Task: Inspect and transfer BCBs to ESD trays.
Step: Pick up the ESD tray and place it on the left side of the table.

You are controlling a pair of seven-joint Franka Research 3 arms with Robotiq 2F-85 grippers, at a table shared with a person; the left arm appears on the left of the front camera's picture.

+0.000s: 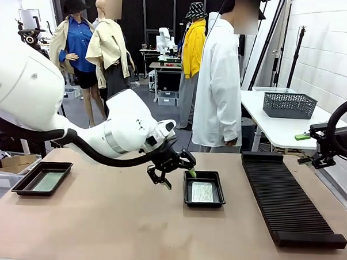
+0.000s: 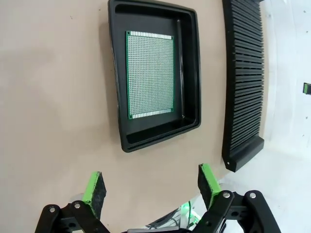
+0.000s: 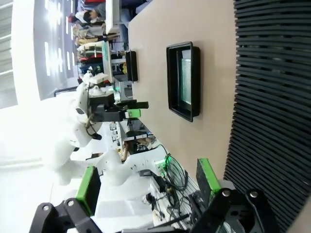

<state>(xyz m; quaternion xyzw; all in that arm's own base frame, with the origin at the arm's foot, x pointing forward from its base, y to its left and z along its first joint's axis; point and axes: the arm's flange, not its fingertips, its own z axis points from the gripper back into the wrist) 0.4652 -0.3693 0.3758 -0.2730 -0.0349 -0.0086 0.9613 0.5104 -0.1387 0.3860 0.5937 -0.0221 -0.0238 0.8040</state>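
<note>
My left end effector (image 1: 176,171) hangs above the tan tabletop (image 1: 129,226) near the middle, its green-padded fingers (image 2: 95,190) spread wide with nothing between them. Just off it at about 3 o'clock in the front view sits one ESD tray (image 1: 204,201), a glossy black tray lying flat, and a BCB (image 1: 202,192) rests on its floor. From my left wrist that same tray (image 2: 192,97) lies toward 12 o'clock of my fingertips, well clear of them, with the green board (image 2: 149,74) flat inside, set toward one side of the floor so that a bare black strip runs along the other. The second ESD tray (image 1: 27,181) sits far out at 9 o'clock on the tabletop's left end; it seems to hold a pale greenish board (image 1: 48,181) too, though at that range I cannot be sure. The long black ribbed rack (image 1: 288,198) runs along the tabletop at 3 o'clock of the middle tray, apart from it. My right end effector (image 1: 308,160) hovers near the rack's far end, at the right edge, and from my right wrist its green-padded fingers (image 3: 89,187) stand spread and empty, the rack (image 3: 272,97) at 2 o'clock and the middle tray (image 3: 183,80) at 12 o'clock. A person in a white coat (image 1: 219,80) stands at the far side.
</note>
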